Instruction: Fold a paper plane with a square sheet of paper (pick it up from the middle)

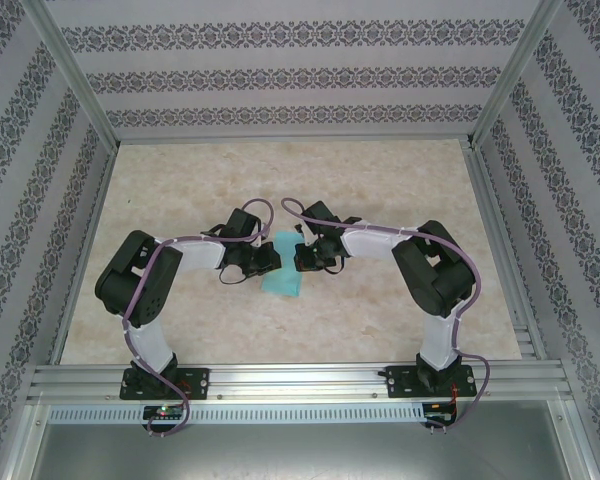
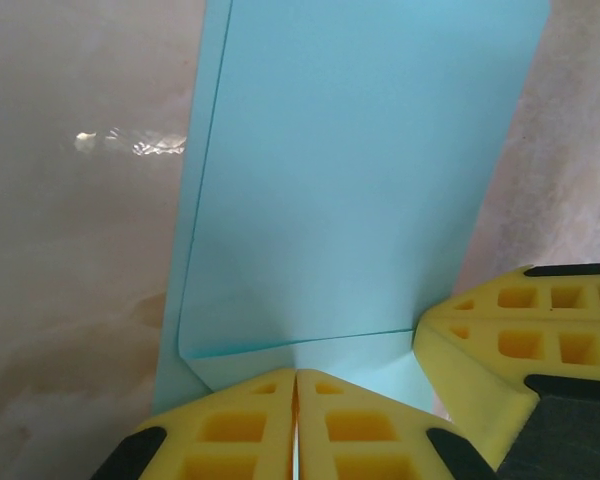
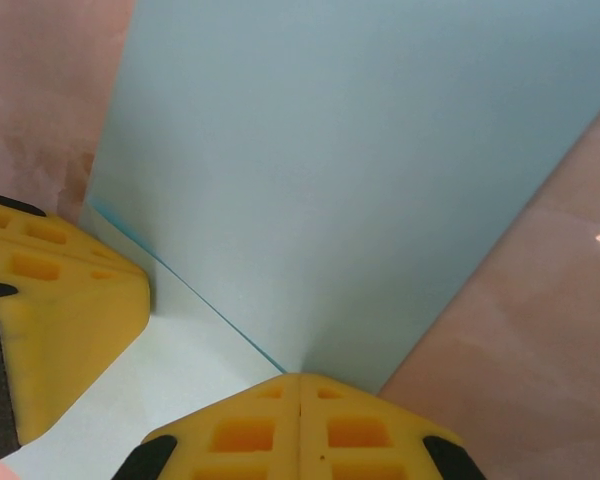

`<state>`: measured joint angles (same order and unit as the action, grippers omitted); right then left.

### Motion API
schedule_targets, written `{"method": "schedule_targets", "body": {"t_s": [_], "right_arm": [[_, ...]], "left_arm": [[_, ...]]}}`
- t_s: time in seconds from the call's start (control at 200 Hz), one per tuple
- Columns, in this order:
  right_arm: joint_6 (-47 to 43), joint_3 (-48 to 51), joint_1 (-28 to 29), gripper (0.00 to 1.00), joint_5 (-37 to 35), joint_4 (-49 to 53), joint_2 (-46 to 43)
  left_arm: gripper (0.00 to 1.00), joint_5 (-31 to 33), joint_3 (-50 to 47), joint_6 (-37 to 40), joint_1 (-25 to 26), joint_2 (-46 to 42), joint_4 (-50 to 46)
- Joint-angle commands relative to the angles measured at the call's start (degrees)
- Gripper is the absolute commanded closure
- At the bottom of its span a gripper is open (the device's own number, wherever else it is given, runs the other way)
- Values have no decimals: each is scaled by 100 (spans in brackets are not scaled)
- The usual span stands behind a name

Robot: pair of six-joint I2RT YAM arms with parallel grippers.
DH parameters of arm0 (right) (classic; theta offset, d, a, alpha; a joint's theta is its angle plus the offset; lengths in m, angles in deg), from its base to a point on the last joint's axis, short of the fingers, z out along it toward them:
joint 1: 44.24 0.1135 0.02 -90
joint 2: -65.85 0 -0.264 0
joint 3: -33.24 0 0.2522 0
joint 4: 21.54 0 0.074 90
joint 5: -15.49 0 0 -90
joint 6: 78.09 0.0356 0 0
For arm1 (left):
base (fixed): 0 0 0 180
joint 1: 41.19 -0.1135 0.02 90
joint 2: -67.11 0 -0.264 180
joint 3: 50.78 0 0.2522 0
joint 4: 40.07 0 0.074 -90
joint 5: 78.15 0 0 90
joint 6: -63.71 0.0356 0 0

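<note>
The square sheet of paper [image 1: 283, 277], turquoise and partly folded, is held between both grippers near the table's middle. My left gripper [image 1: 267, 262] is nearly shut on its left side and my right gripper [image 1: 303, 259] is shut on its right side. In the left wrist view the sheet [image 2: 360, 170] rises away from the nearly closed yellow jaws of the left gripper [image 2: 296, 372], with a crease across its near end; the right gripper's fingers [image 2: 500, 350] touch it at the lower right. In the right wrist view the sheet [image 3: 350, 170] spreads out from the right gripper [image 3: 300, 376], and the left gripper's fingers [image 3: 60, 310] sit at the left.
The marble-patterned table [image 1: 380, 190] is boxed in by patterned walls [image 1: 280, 70] and aluminium posts. A metal rail [image 1: 300, 380] runs along the near edge where both arm bases are bolted.
</note>
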<state>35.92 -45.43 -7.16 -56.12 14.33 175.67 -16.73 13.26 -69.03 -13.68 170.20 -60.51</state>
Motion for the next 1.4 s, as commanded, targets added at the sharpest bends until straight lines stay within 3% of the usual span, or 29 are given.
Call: {"method": "schedule_targets", "body": {"t_s": [0.0, 0.135, 0.415, 0.849, 1.399], "right_arm": [[-40, -68, -68, 96, -2, 62, 21], [129, 37, 39, 95, 153, -36, -601], [795, 641, 799, 93, -555, 37, -1220], [900, -31, 1428, 93, -999, 465, -506], [754, -93, 1486, 93, -1221, 822, -263]], "left_arm": [[91, 354, -190, -104, 46, 132, -158], [91, 400, -342, -191, 57, 155, -61], [92, 533, -475, -252, 74, 144, -30], [92, 581, -431, -324, 94, 261, -87], [92, 680, -448, -398, 94, 246, -79]]}}
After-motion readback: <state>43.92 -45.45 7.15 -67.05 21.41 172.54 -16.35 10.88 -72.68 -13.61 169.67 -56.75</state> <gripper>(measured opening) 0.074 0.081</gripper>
